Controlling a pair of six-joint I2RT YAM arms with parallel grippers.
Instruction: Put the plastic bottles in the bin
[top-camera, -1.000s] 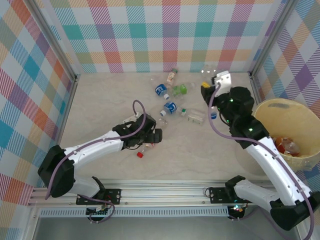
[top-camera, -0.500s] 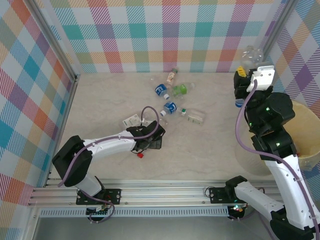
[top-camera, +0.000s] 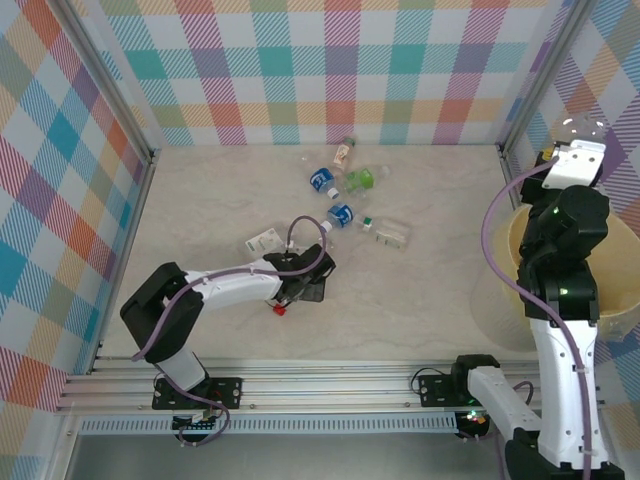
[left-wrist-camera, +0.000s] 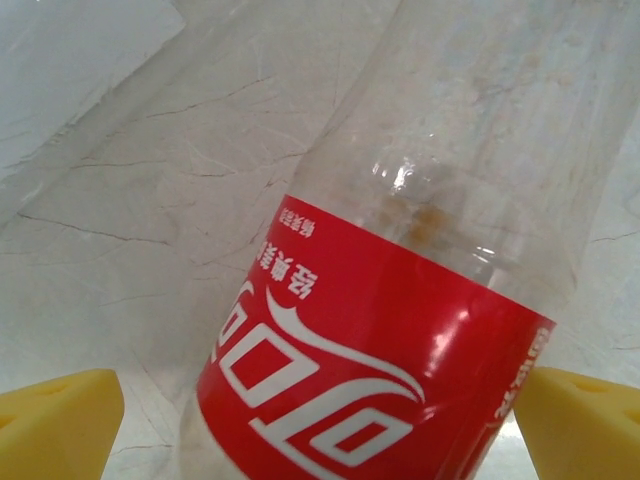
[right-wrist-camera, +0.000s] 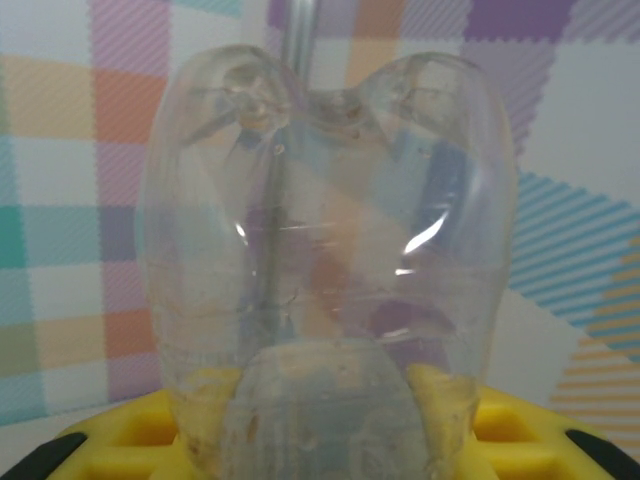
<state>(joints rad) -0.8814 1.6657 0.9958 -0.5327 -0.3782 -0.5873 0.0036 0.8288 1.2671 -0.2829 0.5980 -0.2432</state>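
Nearest: left end effector (top-camera: 305, 283), jaws wide apart, straddling red-labelled bottle (left-wrist-camera: 370, 370) flat on table (top-camera: 200, 200), presumably set to close. Open table toward near edge. Then right end effector (right-wrist-camera: 320, 430) holding clear bottle (right-wrist-camera: 330, 230), high by bin (top-camera: 520, 240), apparently for the drop; side wall (top-camera: 600, 60) close. Beyond, loose bottles (top-camera: 340, 190) mid-table.

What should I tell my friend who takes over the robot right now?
Left tool: open, a finger on each side of the red-label bottle lying on the table, not gripped yet.
Right tool: holding a clear bottle, held up high near the bin.
Done: that clear bottle is picked up but not dropped in.
Left to do: drop it in the bin, grab the red-label bottle, then collect the other bottles scattered mid-table.
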